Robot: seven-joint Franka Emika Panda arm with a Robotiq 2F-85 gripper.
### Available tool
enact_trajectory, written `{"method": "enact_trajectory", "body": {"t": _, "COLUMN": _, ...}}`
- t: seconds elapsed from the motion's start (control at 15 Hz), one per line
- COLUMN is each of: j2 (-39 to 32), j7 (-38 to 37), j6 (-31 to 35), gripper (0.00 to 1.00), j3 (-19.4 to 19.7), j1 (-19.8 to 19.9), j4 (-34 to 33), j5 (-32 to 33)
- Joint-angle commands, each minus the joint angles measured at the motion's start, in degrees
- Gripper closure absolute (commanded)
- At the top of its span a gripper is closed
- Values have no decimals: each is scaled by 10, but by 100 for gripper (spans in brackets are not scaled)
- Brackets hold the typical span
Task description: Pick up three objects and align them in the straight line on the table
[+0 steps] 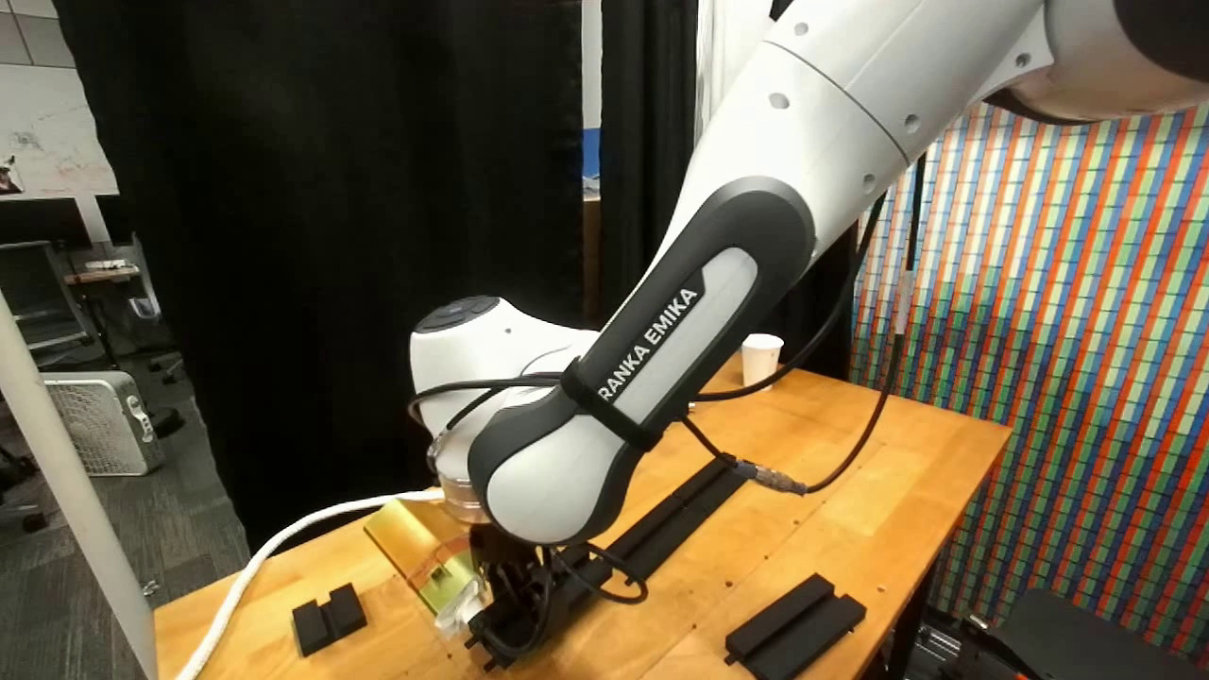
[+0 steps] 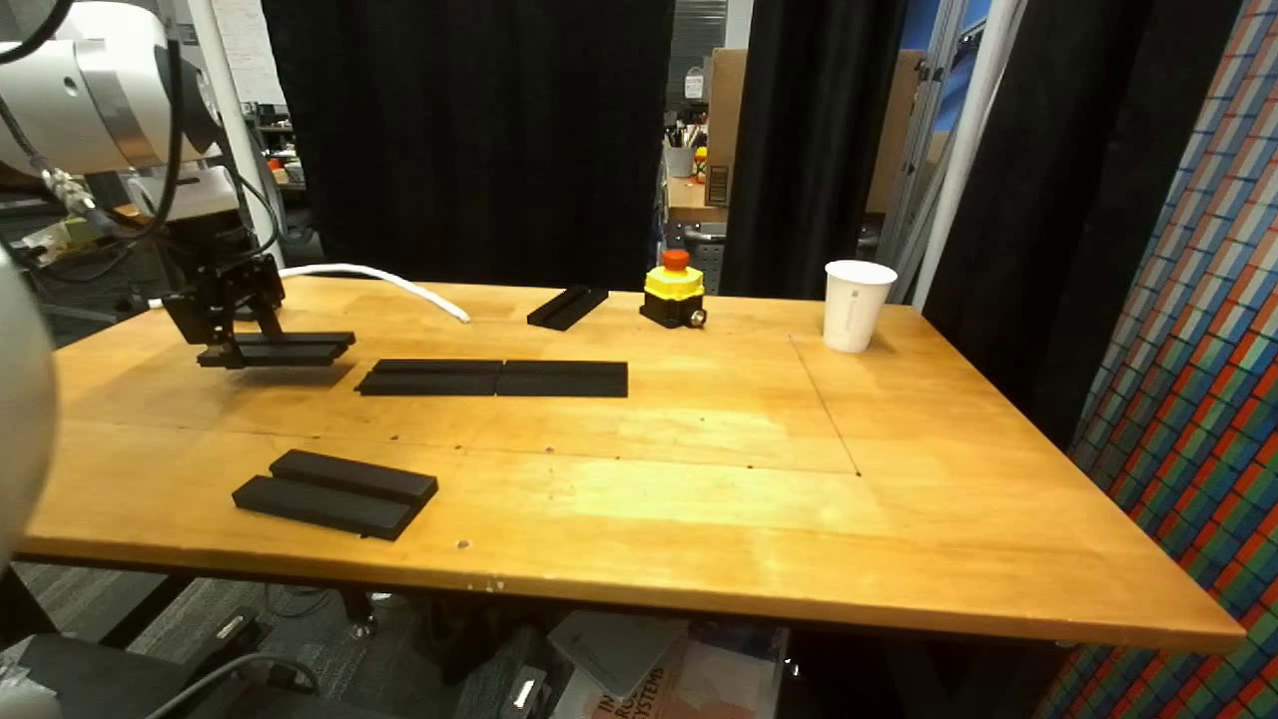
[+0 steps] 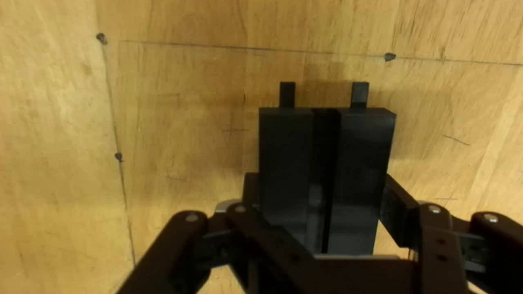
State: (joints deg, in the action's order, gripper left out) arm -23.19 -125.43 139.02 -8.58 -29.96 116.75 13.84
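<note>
My gripper (image 2: 252, 340) is shut across a matte black grooved bar (image 2: 300, 350). In the wrist view the fingers (image 3: 325, 200) press both long sides of the held bar (image 3: 363, 155), and two small pegs stick out of its far end. It hangs level a little above the table (image 2: 699, 529), with a shadow under it. Two more black bars, a left one (image 2: 429, 377) and a right one (image 2: 561, 379), lie end to end on the table. The held bar is left of this row and slightly behind it in that exterior view. In an exterior view the arm partly hides the row.
A stubby black block (image 2: 567, 308) lies behind the row. A wider black block (image 2: 334, 494) lies near the front edge. A yellow-red button box (image 2: 675, 292), a white cup (image 2: 857, 310) and a white cable (image 2: 384, 277) are on the table's far side.
</note>
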Motion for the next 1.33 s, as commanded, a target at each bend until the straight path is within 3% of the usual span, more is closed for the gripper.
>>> {"method": "enact_trajectory", "body": {"t": 0.0, "j2": 36, "j7": 31, "j6": 11, "gripper": 55, "j3": -16, "j1": 24, "j4": 38, "j5": -21}}
{"method": "enact_trajectory", "body": {"t": 1.27, "j2": 42, "j7": 155, "j6": 84, "gripper": 55, "j3": -11, "j1": 85, "j4": 99, "j5": -72}}
